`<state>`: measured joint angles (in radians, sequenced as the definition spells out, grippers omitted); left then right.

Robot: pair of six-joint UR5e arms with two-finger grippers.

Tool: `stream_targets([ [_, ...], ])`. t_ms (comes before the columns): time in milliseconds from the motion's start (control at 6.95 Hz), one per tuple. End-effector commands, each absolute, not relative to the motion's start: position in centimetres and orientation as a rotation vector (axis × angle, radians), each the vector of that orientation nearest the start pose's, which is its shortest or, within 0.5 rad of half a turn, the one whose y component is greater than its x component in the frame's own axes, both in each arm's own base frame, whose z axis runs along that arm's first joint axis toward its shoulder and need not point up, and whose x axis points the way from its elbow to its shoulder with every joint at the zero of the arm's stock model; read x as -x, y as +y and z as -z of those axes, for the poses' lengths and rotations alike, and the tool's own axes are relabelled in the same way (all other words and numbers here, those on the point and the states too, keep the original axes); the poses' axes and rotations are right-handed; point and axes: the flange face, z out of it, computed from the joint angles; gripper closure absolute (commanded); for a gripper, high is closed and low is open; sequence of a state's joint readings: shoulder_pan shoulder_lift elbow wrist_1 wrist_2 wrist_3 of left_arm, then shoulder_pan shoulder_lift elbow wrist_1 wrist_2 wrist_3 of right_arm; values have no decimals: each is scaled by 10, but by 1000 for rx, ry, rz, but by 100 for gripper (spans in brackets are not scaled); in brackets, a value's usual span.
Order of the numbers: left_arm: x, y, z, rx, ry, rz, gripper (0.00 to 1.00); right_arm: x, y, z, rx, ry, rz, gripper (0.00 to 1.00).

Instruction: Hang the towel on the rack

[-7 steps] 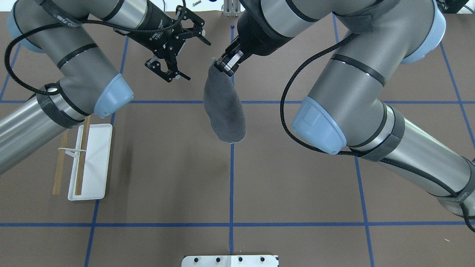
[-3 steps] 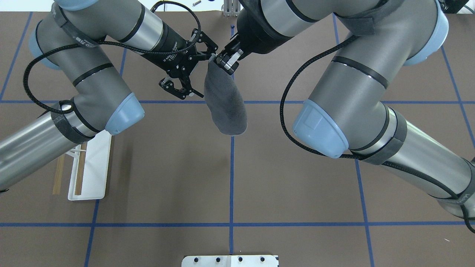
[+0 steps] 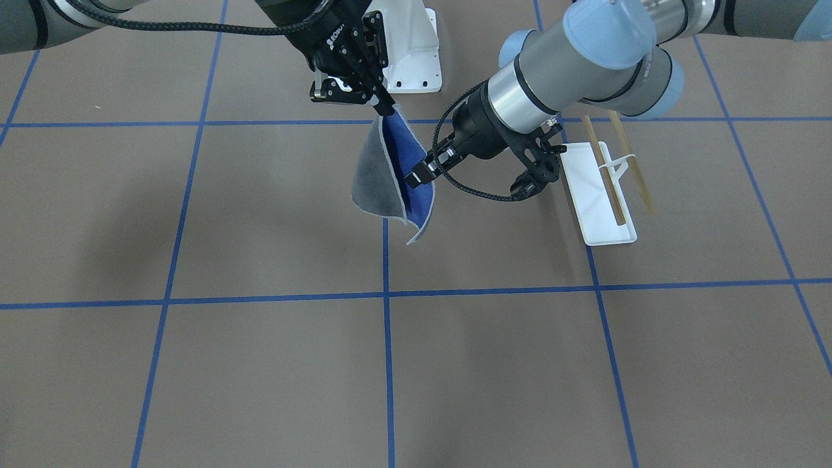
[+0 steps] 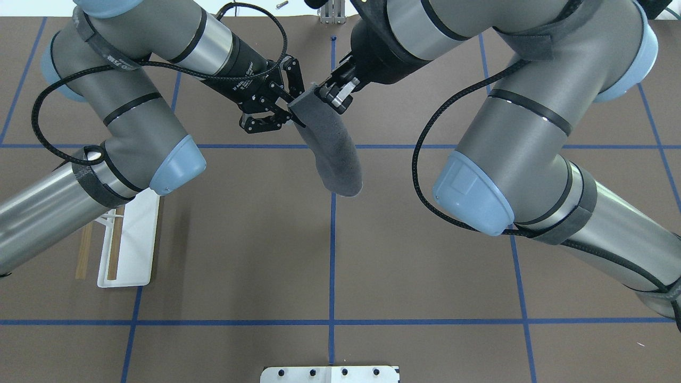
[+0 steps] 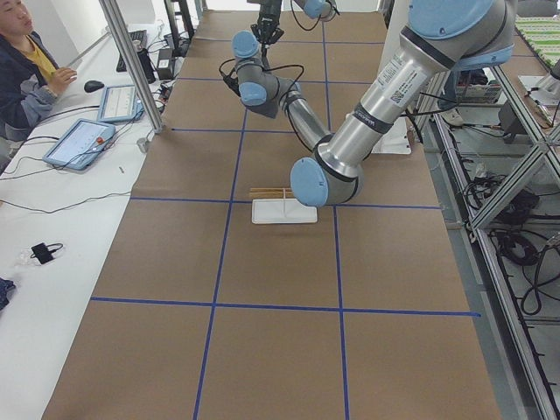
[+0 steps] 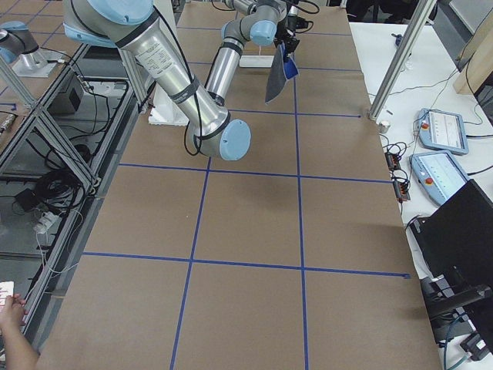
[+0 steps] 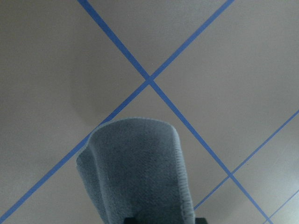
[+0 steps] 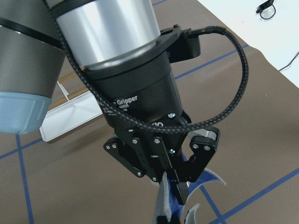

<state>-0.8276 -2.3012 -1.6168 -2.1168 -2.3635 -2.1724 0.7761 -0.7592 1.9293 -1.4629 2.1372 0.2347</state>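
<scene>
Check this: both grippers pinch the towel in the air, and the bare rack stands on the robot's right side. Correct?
Not quite. The bare rack stands on the robot's left side, not its right; the overhead view shows it near that view's left edge. Only the right gripper pinches the towel in the air; the left gripper is still closing on it.

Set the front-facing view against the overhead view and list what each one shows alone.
Front-facing only: the blue face of the towel beside its grey reverse, and the rack whole, both bars clear. Overhead only: the towel's grey side alone, the left arm hiding part of the rack. Both: the towel hanging off the table, held by the right gripper alone.
</scene>
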Motion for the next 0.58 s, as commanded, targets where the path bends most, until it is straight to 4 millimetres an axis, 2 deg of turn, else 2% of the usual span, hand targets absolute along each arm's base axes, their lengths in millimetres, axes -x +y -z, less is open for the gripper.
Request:
stream_targets([
  [0,-395,-523,-123,524,1338,655,100,345,-451,-29,-884,-1050,820,100],
  [144,-394,-523,-121,522,1342,654,100,353,-436,-32,-904,-1036,817,1],
  [288,-392,-521,-119,519,1347,651,100,359,-419,-40,-936,-1002,800,0],
  [432,-391,-521,-118,514,1352,652,100,360,-419,-41,-937,-996,798,0],
])
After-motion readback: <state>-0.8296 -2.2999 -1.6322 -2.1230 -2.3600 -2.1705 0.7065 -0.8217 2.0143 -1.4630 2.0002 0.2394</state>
